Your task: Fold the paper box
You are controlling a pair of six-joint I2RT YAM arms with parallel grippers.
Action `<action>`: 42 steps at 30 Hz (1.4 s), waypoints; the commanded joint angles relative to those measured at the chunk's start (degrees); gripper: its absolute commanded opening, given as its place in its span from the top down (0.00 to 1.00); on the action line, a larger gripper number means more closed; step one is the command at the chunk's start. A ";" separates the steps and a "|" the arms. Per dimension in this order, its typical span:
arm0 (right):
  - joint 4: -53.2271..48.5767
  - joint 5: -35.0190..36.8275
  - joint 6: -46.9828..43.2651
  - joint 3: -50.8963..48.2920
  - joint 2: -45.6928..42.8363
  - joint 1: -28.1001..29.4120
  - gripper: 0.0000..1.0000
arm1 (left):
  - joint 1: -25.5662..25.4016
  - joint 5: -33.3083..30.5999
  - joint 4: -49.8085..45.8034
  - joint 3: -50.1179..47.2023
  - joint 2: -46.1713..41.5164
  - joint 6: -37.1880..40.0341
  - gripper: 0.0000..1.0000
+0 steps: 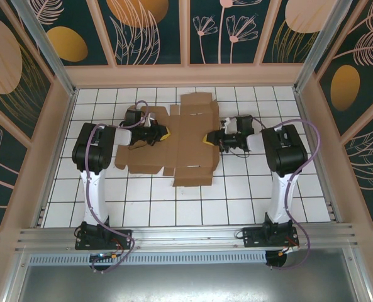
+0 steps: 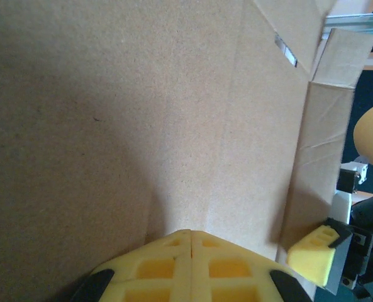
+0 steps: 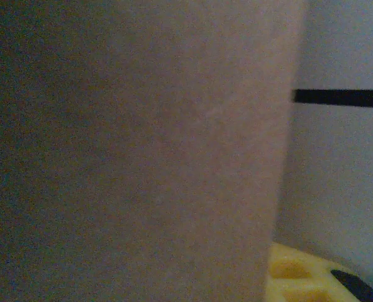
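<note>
We see the paper box (image 1: 189, 126) between the claws: left claw (image 1: 165, 133) closed over its panel; right claw (image 1: 206, 138) at its edge, part open.

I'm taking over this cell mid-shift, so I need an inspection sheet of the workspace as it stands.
Surface: white tiled table.
Job's things: box, a die-cut cardboard sheet, mostly flat, mid-table.
Clutter: nothing seen.
Grippers: left gripper shut, tips on the sheet's left part; right gripper at the sheet's right edge, part open.
Cables: purple cable looped along each arm, off the sheet.
Surroundings: floral wall panels; metal rail at the near edge.
</note>
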 commanded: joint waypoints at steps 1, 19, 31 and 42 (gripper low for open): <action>-11.40 8.85 -8.11 2.38 -5.90 -2.07 0.62 | -1.10 -4.82 -9.45 -3.12 2.19 0.44 1.00; -6.85 -0.27 -4.35 3.06 -0.82 -0.66 0.60 | -1.26 -4.03 -8.31 -3.20 2.52 -0.44 1.00; -9.66 3.26 -6.11 2.30 -6.74 -3.37 0.87 | -1.31 -3.98 -7.96 -3.29 2.01 -0.53 1.00; -43.07 20.27 -21.41 18.03 -9.76 -3.99 1.00 | -4.15 -6.41 -10.69 -2.50 -5.34 0.07 1.00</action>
